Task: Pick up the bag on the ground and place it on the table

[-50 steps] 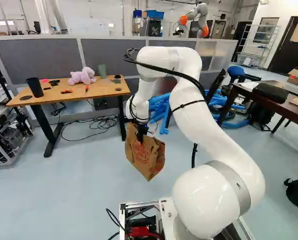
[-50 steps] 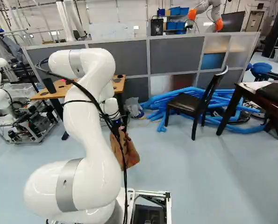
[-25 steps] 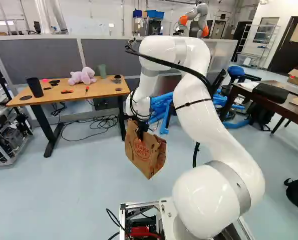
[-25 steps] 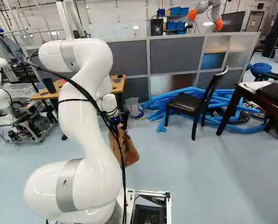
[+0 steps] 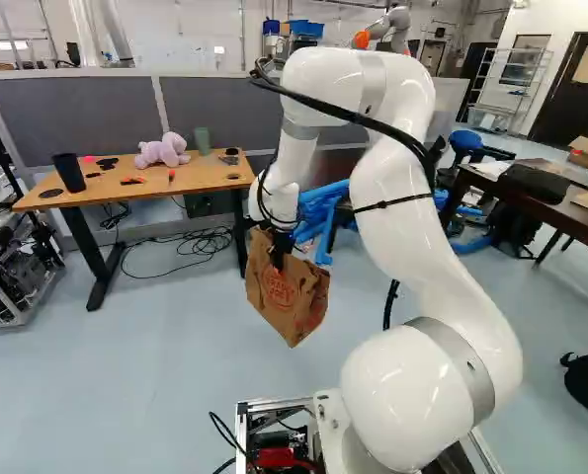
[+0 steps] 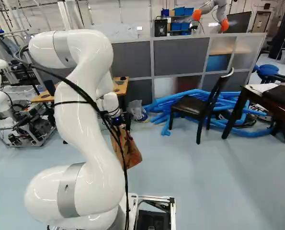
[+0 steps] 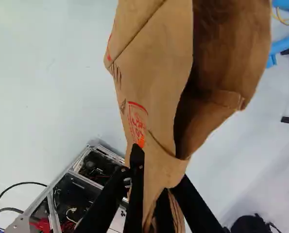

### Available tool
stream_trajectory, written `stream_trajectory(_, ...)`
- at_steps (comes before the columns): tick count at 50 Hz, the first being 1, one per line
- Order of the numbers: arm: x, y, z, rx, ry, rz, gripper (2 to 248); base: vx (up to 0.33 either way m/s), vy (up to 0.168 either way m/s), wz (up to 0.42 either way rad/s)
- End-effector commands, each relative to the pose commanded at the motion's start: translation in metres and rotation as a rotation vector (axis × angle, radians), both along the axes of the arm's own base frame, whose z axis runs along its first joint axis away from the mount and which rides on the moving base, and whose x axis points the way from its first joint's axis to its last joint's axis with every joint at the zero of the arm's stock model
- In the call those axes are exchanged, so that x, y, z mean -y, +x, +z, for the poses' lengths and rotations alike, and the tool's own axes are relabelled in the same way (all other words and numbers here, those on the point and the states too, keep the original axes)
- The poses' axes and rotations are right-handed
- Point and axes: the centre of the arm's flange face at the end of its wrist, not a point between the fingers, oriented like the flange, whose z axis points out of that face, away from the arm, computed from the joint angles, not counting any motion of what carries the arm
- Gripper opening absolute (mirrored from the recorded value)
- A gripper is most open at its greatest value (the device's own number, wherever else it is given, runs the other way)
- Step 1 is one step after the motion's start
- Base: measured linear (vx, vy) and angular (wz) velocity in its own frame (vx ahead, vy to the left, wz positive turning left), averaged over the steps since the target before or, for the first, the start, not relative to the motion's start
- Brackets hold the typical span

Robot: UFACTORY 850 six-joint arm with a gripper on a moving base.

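My gripper point(image 5: 277, 255) hangs in the air before the wooden table point(image 5: 203, 176), pointing down. It is shut on the brown paper bag point(image 5: 289, 296), which dangles tilted above the floor, lower than the tabletop. In the wrist view the gripper point(image 7: 156, 187) pinches the bag's creased paper point(image 7: 159, 97) between its two fingers, and the bag's mouth gapes to one side. The right base view shows the bag point(image 6: 131, 151) partly behind my arm's cables.
On the table lie a black cup point(image 5: 68, 173), a pink plush toy point(image 5: 162, 150), a green cup point(image 5: 202, 140) and small items. Blue tubes point(image 6: 180, 103) and a black chair point(image 6: 192, 105) stand right of the arm. Another robot point(image 6: 214, 10) is beyond the partition.
My arm's upper joint has risen and leaned back toward the base. The bag, still gripped, has lifted slightly with it. The base has not moved.
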Motion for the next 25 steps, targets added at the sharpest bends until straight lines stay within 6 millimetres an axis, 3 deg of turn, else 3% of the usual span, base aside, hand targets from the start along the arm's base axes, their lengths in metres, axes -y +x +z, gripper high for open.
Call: stream_trajectory(25,0.003,-0.012,0.037,0.022,0.005,0.000,21,0.000,0.000,0.000)
